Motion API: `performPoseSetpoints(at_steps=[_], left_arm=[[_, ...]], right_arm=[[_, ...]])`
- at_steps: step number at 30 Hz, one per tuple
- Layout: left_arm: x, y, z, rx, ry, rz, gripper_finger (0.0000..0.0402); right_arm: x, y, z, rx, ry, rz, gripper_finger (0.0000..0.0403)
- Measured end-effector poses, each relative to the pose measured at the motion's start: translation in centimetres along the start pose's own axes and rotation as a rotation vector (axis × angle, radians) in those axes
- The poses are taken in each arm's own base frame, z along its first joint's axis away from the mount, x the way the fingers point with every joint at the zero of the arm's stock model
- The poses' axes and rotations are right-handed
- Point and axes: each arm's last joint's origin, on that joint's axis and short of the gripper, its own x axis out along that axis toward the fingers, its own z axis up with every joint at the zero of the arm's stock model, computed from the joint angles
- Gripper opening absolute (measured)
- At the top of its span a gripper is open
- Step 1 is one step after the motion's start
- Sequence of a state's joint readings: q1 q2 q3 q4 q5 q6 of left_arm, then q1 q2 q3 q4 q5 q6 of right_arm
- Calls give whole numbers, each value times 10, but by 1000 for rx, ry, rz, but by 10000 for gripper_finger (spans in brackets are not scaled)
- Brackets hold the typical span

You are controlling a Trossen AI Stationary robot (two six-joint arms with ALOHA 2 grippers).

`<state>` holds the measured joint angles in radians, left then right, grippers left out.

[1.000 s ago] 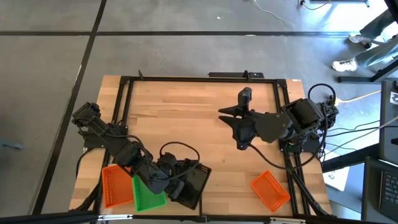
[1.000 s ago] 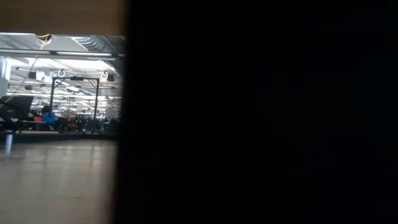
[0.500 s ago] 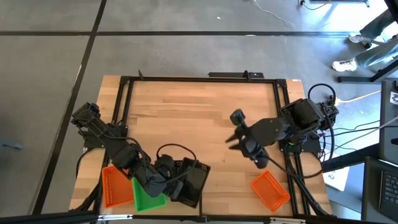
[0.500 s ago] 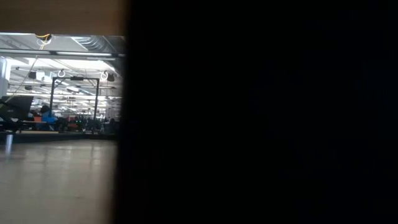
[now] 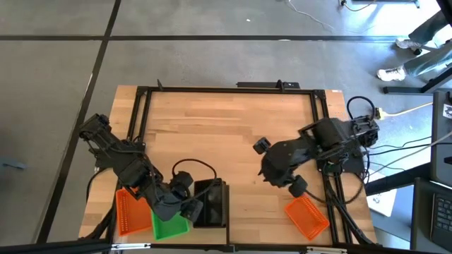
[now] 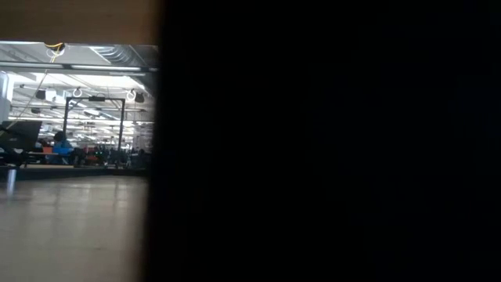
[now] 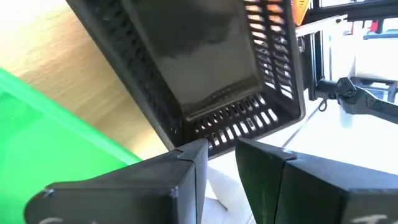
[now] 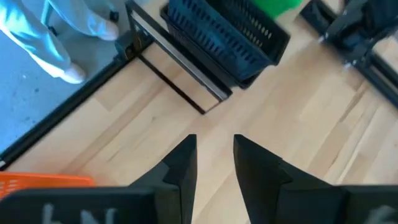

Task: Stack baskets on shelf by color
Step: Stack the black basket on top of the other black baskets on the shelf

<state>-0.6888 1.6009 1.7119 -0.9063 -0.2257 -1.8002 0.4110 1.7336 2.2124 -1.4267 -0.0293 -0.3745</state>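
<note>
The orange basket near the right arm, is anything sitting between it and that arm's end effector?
Nothing visible. In the high view the right end effector hovers over bare table, and the lone orange basket lies beside the arm near the front edge, with only open wood between them.

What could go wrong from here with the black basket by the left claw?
1. The black perforated plastic basket lies just beside the green plastic basket and near the orange plastic basket; pushing it may shove those along.
2. The left claw has its fingers set narrowly apart at the black basket's rim, nothing clamped; a shallow grip could slip.
3. The right claw, open over bare table, faces the black basket; both arms converging there might collide.
</note>
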Motion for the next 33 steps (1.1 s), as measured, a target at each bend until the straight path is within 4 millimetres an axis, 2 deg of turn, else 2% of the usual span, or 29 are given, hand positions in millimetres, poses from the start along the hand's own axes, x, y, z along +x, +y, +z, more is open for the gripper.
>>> performPoseSetpoints(at_steps=[8,15,20,27,33], left_arm=[[-11,5,2,111,-118,10,73],[-36,14,8,220,-294,25,73],[-45,21,13,266,-356,73,73],[-46,23,14,287,-356,103,73],[-46,23,14,287,-357,103,73]], right_arm=[[45,-27,-10,5,3,-41,105],[77,-47,-11,6,-219,69,105],[93,-53,-8,-20,-362,119,105],[100,-55,0,-79,-542,144,105],[125,-59,-10,-79,-611,144,105]])
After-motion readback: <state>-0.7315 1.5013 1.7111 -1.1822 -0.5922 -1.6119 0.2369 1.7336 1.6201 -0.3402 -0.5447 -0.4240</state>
